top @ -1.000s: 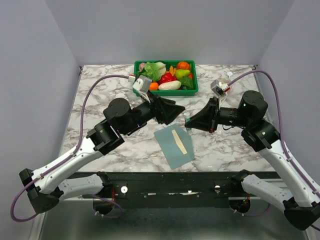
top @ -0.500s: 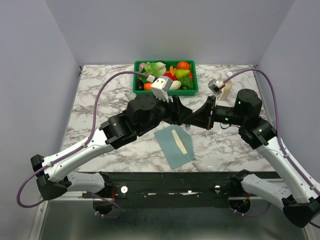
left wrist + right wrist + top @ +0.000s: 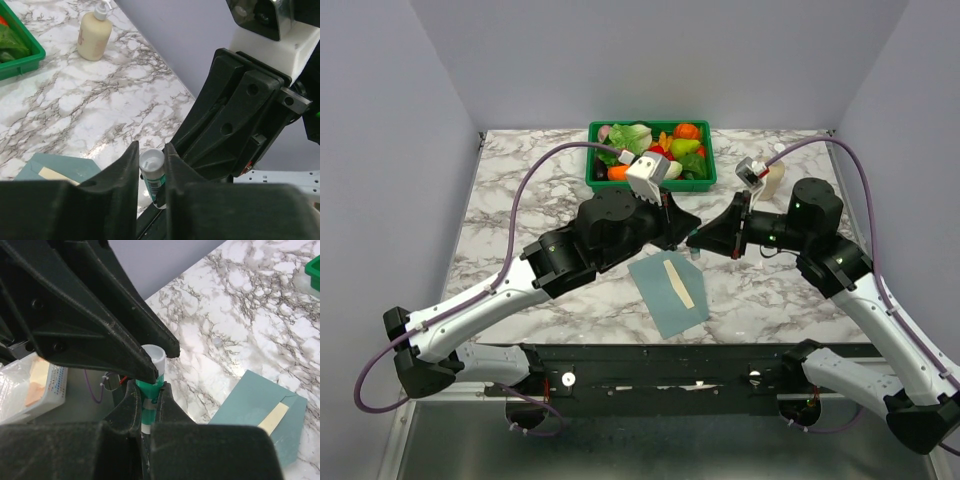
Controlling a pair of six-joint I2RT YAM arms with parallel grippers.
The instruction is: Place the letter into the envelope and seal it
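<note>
The teal envelope (image 3: 668, 295) lies flat near the table's front edge, also showing in the left wrist view (image 3: 60, 164) and the right wrist view (image 3: 255, 415). The letter (image 3: 678, 283) shows only as a narrow cream strip on it. Above the envelope's far corner both grippers meet tip to tip on a green-and-white glue stick (image 3: 148, 386). My right gripper (image 3: 148, 396) is shut on the stick's green body. My left gripper (image 3: 151, 152) is shut on its white cap (image 3: 151, 161).
A green basket (image 3: 592, 155) of toy vegetables stands at the back centre. A cream squeeze bottle (image 3: 775, 176) stands at the back right, behind the right arm. Grey walls enclose the marble table on three sides.
My left arm swung right from beside the basket until its fingers met the right gripper. Its jaws then closed on the glue stick's cap. The right gripper kept its hold.
</note>
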